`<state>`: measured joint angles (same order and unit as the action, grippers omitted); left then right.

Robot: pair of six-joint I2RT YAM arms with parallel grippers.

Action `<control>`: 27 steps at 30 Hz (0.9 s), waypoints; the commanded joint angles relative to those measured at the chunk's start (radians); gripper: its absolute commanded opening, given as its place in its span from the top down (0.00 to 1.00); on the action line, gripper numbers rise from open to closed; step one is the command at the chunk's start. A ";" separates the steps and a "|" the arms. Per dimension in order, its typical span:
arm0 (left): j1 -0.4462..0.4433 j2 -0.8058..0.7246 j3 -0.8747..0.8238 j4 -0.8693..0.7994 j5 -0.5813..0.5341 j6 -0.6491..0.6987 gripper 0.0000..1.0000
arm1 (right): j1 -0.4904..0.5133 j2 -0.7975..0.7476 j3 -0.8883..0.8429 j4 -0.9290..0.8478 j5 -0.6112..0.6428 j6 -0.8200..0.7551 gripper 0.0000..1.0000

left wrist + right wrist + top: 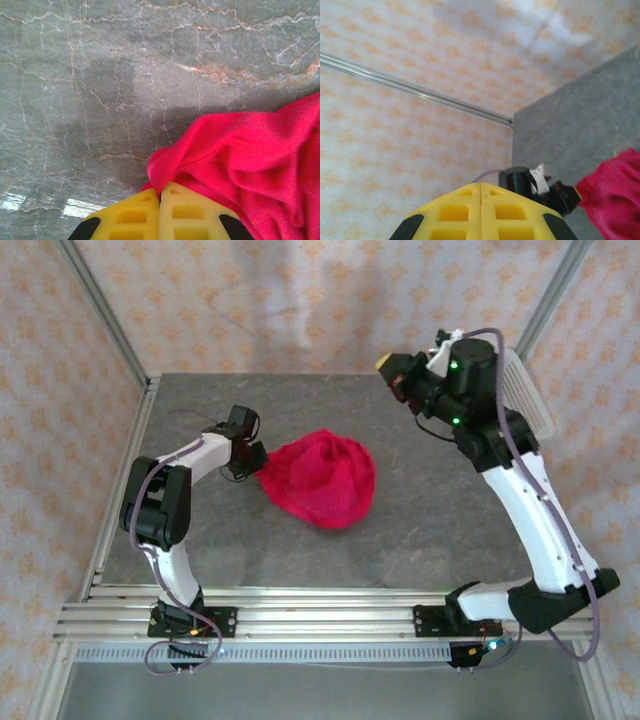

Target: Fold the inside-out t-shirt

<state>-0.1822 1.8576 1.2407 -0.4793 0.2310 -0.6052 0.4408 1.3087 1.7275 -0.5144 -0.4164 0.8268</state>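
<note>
Bright red soft cloth t-shirt (322, 480): bunched in a rounded heap near the middle of the grey veined stone-look table (430, 530).
Left claw (256, 456): yellow jaws pressed together, pinching the heap's left edge, low at the table surface.
Right claw (388, 364): yellow jaws pressed together with nothing between them, raised over the table's far right, well apart from the cloth.
</note>
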 commanded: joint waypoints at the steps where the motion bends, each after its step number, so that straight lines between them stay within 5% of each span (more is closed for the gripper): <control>1: 0.007 -0.066 0.008 0.015 0.018 -0.022 1.00 | -0.005 0.011 0.041 0.011 -0.001 -0.010 1.00; 10: 0.006 -0.154 -0.011 0.014 0.078 -0.038 1.00 | 0.096 0.127 -0.262 -0.014 0.094 -0.112 1.00; 13: 0.006 -0.165 -0.010 -0.004 0.066 -0.025 1.00 | 0.197 0.161 -0.335 -0.080 0.216 -0.181 0.91; 18: 0.006 -0.168 -0.018 -0.002 0.062 -0.026 1.00 | 0.310 0.187 -0.447 -0.100 0.310 -0.183 0.61; 27: 0.006 -0.173 -0.031 -0.007 0.055 -0.025 1.00 | 0.350 0.304 -0.525 0.070 0.216 -0.090 0.49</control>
<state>-0.1806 1.7153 1.2251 -0.4671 0.2996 -0.6315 0.7830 1.5562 1.1973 -0.5323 -0.1921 0.7055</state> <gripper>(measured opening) 0.048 0.513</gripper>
